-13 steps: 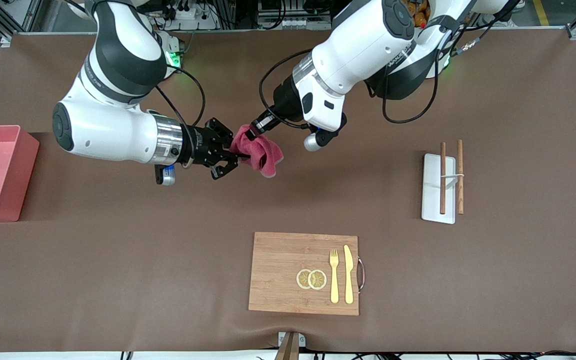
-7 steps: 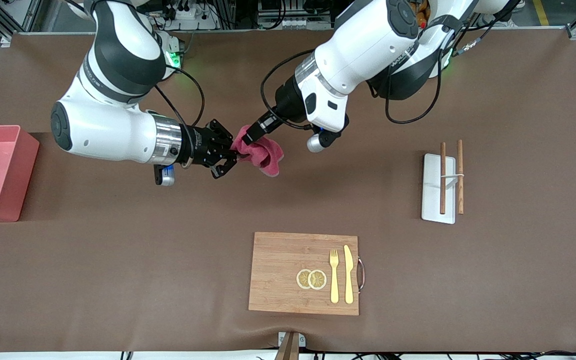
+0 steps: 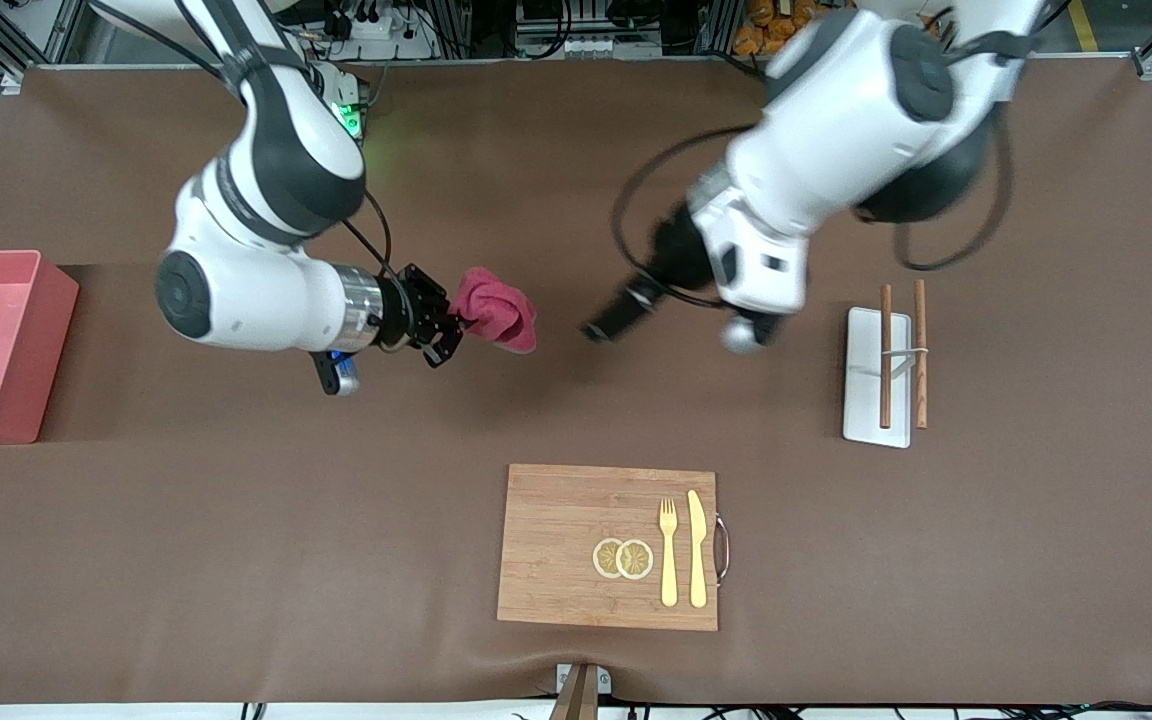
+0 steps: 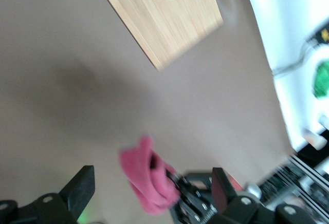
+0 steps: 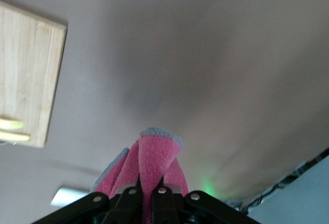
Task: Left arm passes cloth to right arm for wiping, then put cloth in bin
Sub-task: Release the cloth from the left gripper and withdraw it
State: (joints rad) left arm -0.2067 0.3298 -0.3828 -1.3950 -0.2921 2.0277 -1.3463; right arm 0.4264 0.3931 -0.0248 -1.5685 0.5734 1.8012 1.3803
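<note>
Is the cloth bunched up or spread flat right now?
Bunched. The cloth hangs as a folded wad, pinched in the shut right gripper, off the table.

A wooden cutting board [image 3: 607, 547] is laid near the tabletop's [image 3: 236, 540] front-camera edge, carrying two lemon slices [image 3: 622, 558], a yellow fork [image 3: 668, 552] and a yellow knife [image 3: 697, 548]. A white tray [image 3: 866, 400] with two wooden sticks [image 3: 885, 355] is set toward the left arm's end.

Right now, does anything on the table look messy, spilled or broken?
Nothing stands out. The cloth is held in the right gripper, the left gripper is open and empty, and the fork and knife lie straight on the cutting board.
</note>
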